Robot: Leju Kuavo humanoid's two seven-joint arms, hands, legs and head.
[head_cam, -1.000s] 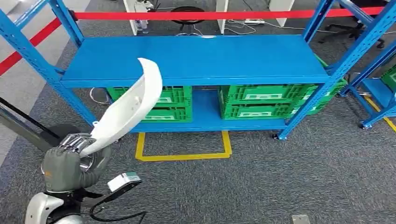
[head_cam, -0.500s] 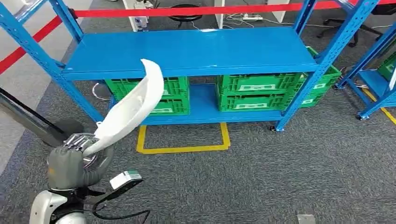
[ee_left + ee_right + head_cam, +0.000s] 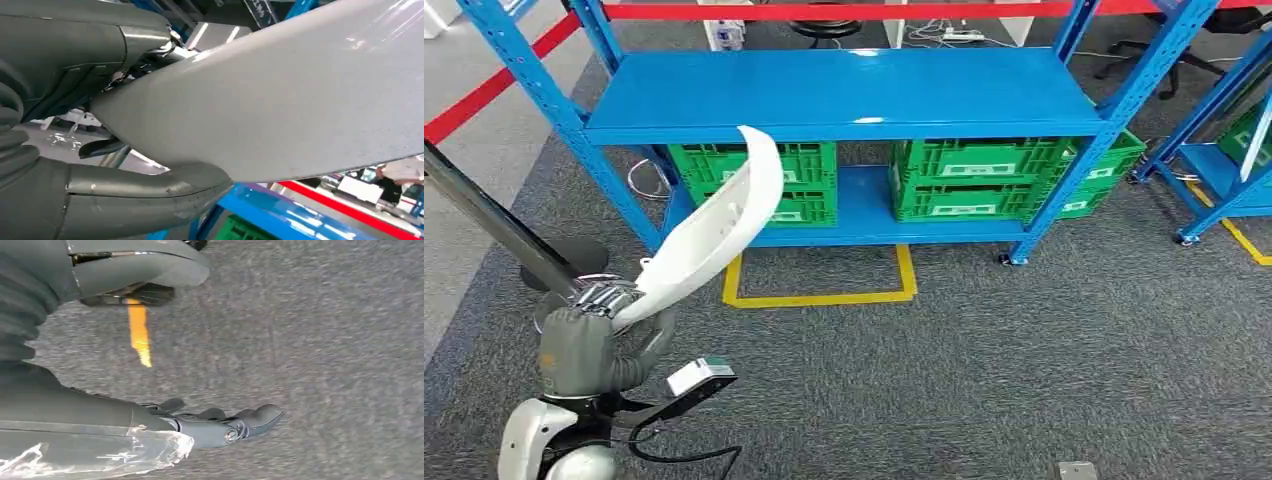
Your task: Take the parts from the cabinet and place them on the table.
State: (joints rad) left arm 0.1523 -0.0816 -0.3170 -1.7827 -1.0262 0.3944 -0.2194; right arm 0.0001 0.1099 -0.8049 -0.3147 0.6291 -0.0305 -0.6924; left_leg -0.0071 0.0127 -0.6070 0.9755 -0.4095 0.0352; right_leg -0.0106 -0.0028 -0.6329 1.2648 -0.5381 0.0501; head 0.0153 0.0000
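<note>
While you looked down from the head camera, this was the scene:

Left hand: your left hand (image 3: 584,335) was low on the left side, its fingers wrapped around the narrow end of the white part (image 3: 714,232). In the left wrist view the thumb (image 3: 145,192) pressed against one face of the part (image 3: 280,105) and the darker fingers closed over the other.

White part: you held a long, curved white panel that rose from the hand and leaned forward and to the right. Its upper tip stood in front of the blue rack (image 3: 844,95), level with the shelf edge; you could not tell how near it was to the rack.

Right hand: your right hand (image 3: 150,345) hung over the grey carpet (image 3: 325,350), thumb and fingers spread apart with nothing between them. A yellow floor stripe (image 3: 139,332) showed through the gap.

Rack: the top shelf was bare blue metal. Green crates (image 3: 984,180) sat on the lower shelf, in a left and a right group.

Floor: a yellow tape outline (image 3: 819,290) lay on the carpet just in front of the rack.

Barrier: red tape (image 3: 824,10) ran behind the rack.
</note>
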